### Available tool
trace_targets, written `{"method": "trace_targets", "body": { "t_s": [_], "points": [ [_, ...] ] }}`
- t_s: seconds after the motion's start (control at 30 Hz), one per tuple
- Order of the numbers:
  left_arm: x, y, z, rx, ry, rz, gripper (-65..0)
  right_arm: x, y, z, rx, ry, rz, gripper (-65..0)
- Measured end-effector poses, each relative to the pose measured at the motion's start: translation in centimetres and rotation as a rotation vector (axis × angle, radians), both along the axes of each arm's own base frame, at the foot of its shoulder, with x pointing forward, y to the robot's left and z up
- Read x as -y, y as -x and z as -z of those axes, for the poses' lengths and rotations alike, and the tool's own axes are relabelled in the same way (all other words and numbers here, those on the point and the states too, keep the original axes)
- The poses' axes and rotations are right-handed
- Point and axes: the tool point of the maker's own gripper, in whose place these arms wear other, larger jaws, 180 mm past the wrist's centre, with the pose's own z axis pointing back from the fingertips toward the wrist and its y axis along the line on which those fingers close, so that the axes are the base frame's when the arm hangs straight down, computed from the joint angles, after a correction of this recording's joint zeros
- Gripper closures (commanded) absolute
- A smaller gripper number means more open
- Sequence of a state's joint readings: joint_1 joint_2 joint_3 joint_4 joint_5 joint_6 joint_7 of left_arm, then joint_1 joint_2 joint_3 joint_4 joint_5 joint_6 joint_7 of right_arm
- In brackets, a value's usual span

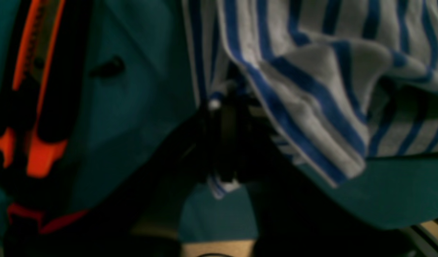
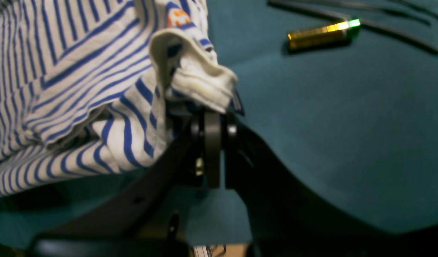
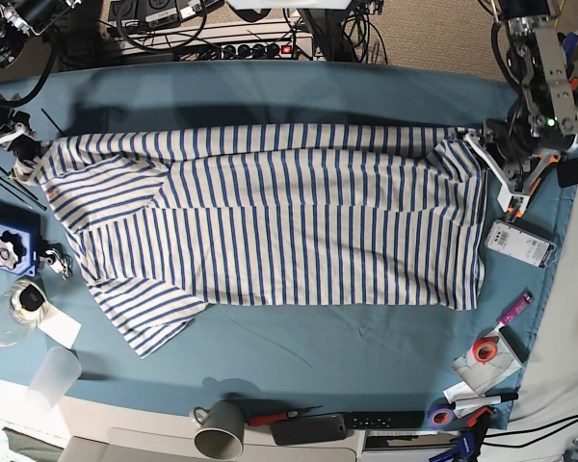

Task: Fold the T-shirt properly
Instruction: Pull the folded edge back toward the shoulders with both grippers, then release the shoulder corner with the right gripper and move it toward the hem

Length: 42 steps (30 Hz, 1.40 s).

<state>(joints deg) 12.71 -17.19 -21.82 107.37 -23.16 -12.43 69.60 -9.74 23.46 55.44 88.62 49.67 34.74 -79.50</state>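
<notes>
Stretching across the teal-covered bench, the T-shirt lies spread wide between the two tools, its far edge pulled into a nearly straight line from one tool to the other while the rest drapes flat toward the near side. One short sleeve fans out on the cloth below the right tool's end.

The right tool is clenched on a bunched fold of the striped fabric at the shirt's corner; in the right wrist view the cloth wads up just above the closed jaws, with a small orange mark on the fabric beyond them. In the base view this tool sits at that view's left end of the shirt.

The left tool is likewise clamped on striped cloth: a bit of fabric pokes out beneath the dark jaws, and the shirt hangs in folds to one side of them. In the base view it grips the opposite corner of the shirt.

Beyond the right tool a gold and green battery lies on the teal cloth, well apart from the shirt. Close beside the left tool is an orange and black utility knife. A grey mug stands at the near bench edge.
</notes>
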Motion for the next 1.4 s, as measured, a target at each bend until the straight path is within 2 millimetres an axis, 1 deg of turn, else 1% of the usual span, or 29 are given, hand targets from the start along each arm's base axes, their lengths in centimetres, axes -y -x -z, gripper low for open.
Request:
{"method": "trace_targets", "body": {
  "t_s": [0.2,0.3,0.4,0.6,0.73,0.8,0.93,1.07,1.2,1.4],
  "points": [
    [-0.2,2.3,-0.5,-0.013,-0.062,0.020,0.0,0.0,1.3,0.8,-0.040,-0.008,0.010,0.0],
    [-0.1,2.8,-0.8,-0.007,-0.071,0.029,0.0,0.0,1.8,1.1,-0.059,-0.011,0.010,0.0],
    [-0.4,3.2,-0.6,-0.019,-0.093,0.027,0.0,-0.2,2.2,1.3,-0.082,-0.016,0.006,0.0],
    [-0.6,3.4,-0.5,-0.024,-0.103,0.026,0.0,-0.2,2.1,1.3,-0.079,-0.018,0.005,0.0],
    [-0.7,4.0,-0.2,-0.040,-0.108,0.026,0.0,-0.3,3.1,1.7,-0.101,-0.022,0.004,0.0],
    [-1.0,4.2,-0.1,-0.046,-0.129,0.024,0.0,-0.5,3.8,2.1,-0.117,-0.033,0.000,0.0],
    [-1.4,4.6,0.1,-0.059,-0.152,0.023,0.0,-1.1,4.7,2.2,-0.113,-0.068,-0.012,0.0],
    [-1.8,4.7,0.0,-0.062,-0.164,0.029,0.0,-1.3,5.1,2.4,-0.118,-0.080,-0.014,0.0],
    [-2.4,4.7,-0.2,-0.066,-0.184,0.035,0.0,-2.2,5.6,3.4,-0.125,-0.108,-0.002,0.0],
    [-2.4,4.5,-0.2,-0.054,-0.184,0.035,0.0,-2.9,5.8,4.0,-0.124,-0.131,0.006,0.0]
  ]
}}
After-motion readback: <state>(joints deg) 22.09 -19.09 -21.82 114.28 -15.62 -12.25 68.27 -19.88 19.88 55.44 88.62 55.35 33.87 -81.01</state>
